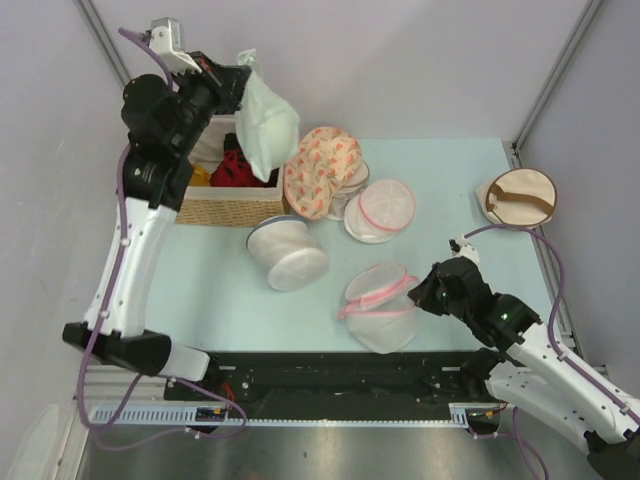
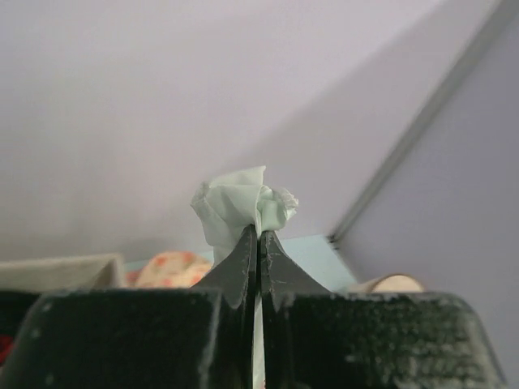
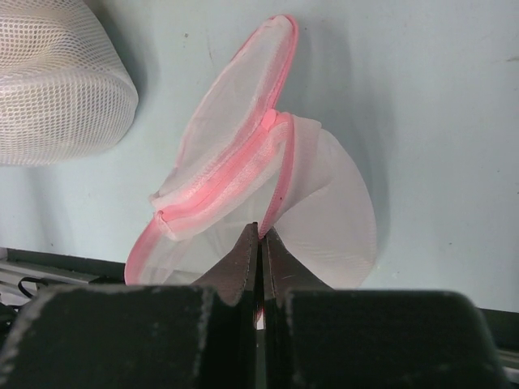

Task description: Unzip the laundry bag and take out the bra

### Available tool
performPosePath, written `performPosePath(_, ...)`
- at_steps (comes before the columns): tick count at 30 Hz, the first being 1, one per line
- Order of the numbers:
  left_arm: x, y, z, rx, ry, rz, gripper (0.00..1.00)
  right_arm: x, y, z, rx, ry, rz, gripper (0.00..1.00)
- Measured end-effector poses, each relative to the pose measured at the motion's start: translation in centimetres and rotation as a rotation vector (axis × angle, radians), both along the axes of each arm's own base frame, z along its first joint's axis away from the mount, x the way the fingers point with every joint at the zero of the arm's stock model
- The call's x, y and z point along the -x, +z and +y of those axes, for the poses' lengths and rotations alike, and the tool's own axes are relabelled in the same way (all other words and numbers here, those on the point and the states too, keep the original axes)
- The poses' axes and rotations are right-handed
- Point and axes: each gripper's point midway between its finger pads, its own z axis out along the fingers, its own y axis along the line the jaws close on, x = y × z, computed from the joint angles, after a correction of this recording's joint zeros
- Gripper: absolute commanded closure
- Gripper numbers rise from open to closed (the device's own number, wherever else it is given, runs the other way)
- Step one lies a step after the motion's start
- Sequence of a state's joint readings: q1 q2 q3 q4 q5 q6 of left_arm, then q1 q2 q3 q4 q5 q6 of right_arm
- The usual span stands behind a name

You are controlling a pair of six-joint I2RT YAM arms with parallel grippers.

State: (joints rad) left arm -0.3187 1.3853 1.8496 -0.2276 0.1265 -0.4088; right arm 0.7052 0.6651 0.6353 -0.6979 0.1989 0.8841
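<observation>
a: how far along?
b: looks mostly done. small rounded white mesh laundry bag with a pink zipper band unzipped, lying near the front edge of the pale blue table, flap lifted, mouth gaping. no bra to be seen through the mesh in the right wrist view

a: and the pale mint fabric bra?
b: hanging from the left gripper above the woven wicker basket at the far left, well apart from the bag

a: tools?
b: right gripper pinched tight on the bag's pink band at its right end. left gripper raised above the basket, clamped on the top of that mint bra

a: which way pointing?
b: bag's long axis roughly left to right across the table, left end slightly nearer the arms. mouth facing left, joined side at the right by the closed jaws. bra too crumpled to give an axis

a: left to do?
b: probably only letting go of bag and bra
</observation>
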Motion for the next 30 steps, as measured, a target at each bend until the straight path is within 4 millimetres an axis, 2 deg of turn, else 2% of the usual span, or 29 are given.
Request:
performPosePath(3, -4.8, -3.6, 3.1, -0.013, 0.102, 0.094, 1.00, -0.1, -0.1, 0.1, -0.002, -0.003, 0.005, 1.00)
performPosePath(4, -6.6, -5.3, 3.6, -0.012, 0.116, 0.138, 0.99, -0.2, -0.1, 0.2, -0.003, -0.004, 0.004, 1.00)
performPosePath(6, -10.1, -8.9, 6.5, 0.001, 0.175, 0.231, 1.00, -0.4, -0.1, 0.3, -0.005, -0.005, 0.003, 1.00)
performPosePath(8, -12.8, -12.4, 8.4, 0.017, 0.204, 0.315, 0.99, -0.4, -0.2, 0.3, 0.001, -0.008, 0.006, 1.00)
performPosePath(10, -14.5, -15.2, 10.1, 0.033, 0.236, 0.381, 1.00, -0.5, -0.3, 0.2, 0.006, -0.013, 0.005, 1.00)
performPosePath(13, -15.8, -17.2, 12.7, 0.063, 0.281, 0.433, 0.99, -0.7, -0.3, -0.1, 0.017, -0.024, 0.000, 1.00)
performPosePath(19, -16.7, -17.4, 18.2, 0.178, 0.357, 0.443, 1.00, -1.2, -1.0, -0.6, 0.047, -0.048, 0.016, 1.00)
performPosePath(23, -17.8, -19.4, 21.3, 0.227, 0.434, 0.479, 0.97, -1.6, -1.4, -0.9, 0.061, -0.059, 0.026, 1.00)
performPosePath(25, -18.4, -21.3, 22.6, 0.242, 0.484, 0.518, 0.71, -1.7, -1.3, -1.1, 0.064, -0.065, 0.023, 1.00)
performPosePath(26, -18.6, -22.3, 22.9, 0.246, 0.501, 0.540, 0.46, -1.8, -1.3, -1.2, 0.065, -0.067, 0.022, 1.00)
performPosePath(30, -19.3, -25.1, 23.3, 0.243, 0.527, 0.617, 0.10, -2.0, -1.4, -1.3, 0.070, -0.069, 0.026, 1.00)
